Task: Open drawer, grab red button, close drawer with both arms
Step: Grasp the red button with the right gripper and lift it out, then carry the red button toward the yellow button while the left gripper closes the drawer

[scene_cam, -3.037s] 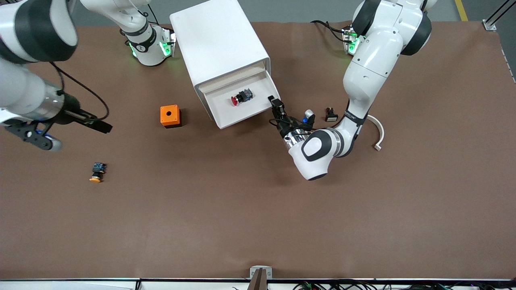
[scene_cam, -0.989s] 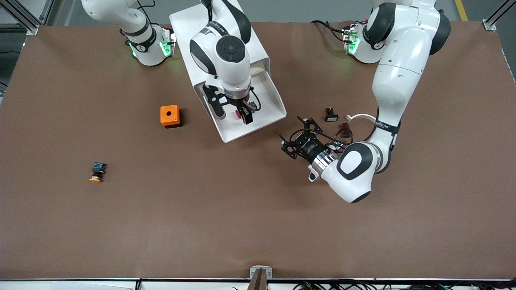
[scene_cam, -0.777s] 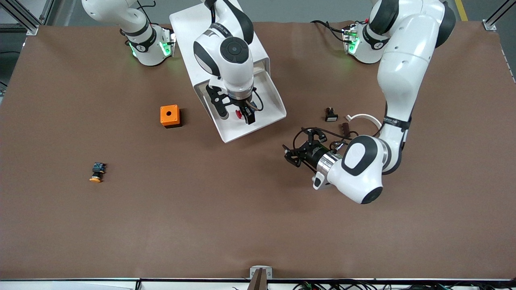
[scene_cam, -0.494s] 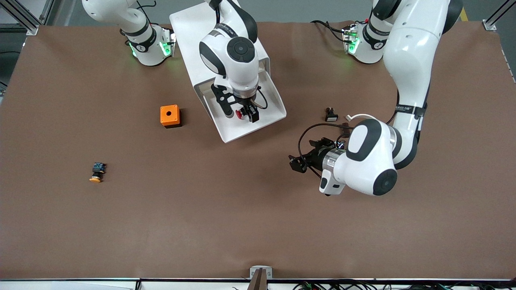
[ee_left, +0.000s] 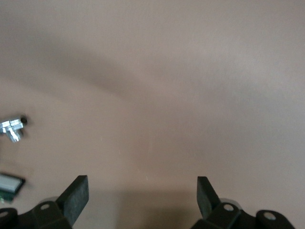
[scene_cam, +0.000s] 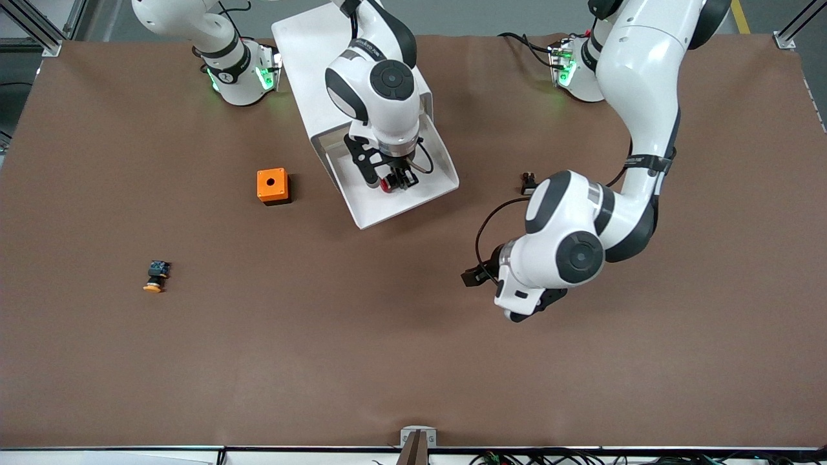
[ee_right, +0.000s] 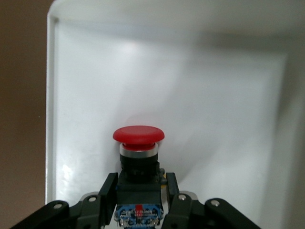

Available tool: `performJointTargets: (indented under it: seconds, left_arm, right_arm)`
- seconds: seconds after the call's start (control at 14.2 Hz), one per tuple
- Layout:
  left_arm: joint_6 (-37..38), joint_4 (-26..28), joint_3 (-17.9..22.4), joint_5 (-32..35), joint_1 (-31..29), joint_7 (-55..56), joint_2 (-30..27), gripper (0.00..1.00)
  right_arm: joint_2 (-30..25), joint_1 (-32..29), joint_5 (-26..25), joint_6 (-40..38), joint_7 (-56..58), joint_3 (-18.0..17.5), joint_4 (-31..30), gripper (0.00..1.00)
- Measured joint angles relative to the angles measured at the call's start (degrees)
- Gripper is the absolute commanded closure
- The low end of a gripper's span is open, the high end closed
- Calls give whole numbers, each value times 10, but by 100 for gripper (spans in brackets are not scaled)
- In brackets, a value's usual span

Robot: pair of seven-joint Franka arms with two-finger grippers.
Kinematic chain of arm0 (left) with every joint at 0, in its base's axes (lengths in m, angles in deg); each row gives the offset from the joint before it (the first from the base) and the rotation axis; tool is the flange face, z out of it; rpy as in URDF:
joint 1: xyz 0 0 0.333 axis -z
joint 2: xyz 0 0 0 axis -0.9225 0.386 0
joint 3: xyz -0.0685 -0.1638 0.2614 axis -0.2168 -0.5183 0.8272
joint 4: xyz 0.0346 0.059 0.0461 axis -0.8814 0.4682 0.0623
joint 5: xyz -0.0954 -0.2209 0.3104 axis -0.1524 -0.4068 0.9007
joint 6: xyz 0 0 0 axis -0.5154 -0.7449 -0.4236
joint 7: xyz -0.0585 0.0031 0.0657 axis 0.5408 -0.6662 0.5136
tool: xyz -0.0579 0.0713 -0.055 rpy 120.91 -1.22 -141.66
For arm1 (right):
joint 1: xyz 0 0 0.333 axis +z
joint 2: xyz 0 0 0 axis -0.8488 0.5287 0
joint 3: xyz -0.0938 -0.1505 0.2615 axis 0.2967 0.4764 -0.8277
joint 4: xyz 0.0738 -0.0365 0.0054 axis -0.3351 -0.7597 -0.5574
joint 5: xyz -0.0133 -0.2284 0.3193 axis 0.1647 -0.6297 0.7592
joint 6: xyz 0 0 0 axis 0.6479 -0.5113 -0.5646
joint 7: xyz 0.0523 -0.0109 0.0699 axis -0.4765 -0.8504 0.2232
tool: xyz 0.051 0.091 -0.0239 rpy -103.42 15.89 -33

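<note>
We note the drawer (scene_cam: 423, 188) pulled out of the cabinet (scene_cam: 323, 71), toward the front camera. The button (scene_cam: 386, 185) lies in the drawer, the right gripper (scene_cam: 398, 183) down around its body. A box with a hole (scene_cam: 272, 186) sits beside the drawer, toward the right arm's end. A second button (scene_cam: 154, 278) lies nearer the camera, farther toward that end. The left gripper (ee_left: 141, 191) hangs over bare table, fingers spread. A small part (scene_cam: 528, 183) rests on the table near the left arm's elbow.

Bright even light, soft shadows, blurry left wrist view
</note>
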Motion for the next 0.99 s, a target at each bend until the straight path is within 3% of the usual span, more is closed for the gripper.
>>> performJointTargets:
  seconds: [0.21, 0.42, 0.71, 0.99]
  left_arm:
    - [-25, 9, 0, 62, 36, 63, 0, 0]
    - [-63, 34, 0, 77, 50, 85, -6, 0]
    - [-72, 51, -2, 77, 50, 85, -17, 0]
    - [-65, 67, -18, 77, 51, 85, -30, 0]
  right_arm:
    - [3, 0, 9, 0, 0, 2, 11, 100]
    - [5, -21, 11, -35, 15, 8, 49, 100]
    - [1, -77, 12, -186, 182, 13, 125, 100]
    - [-42, -146, 11, -218, 392, 20, 124, 100]
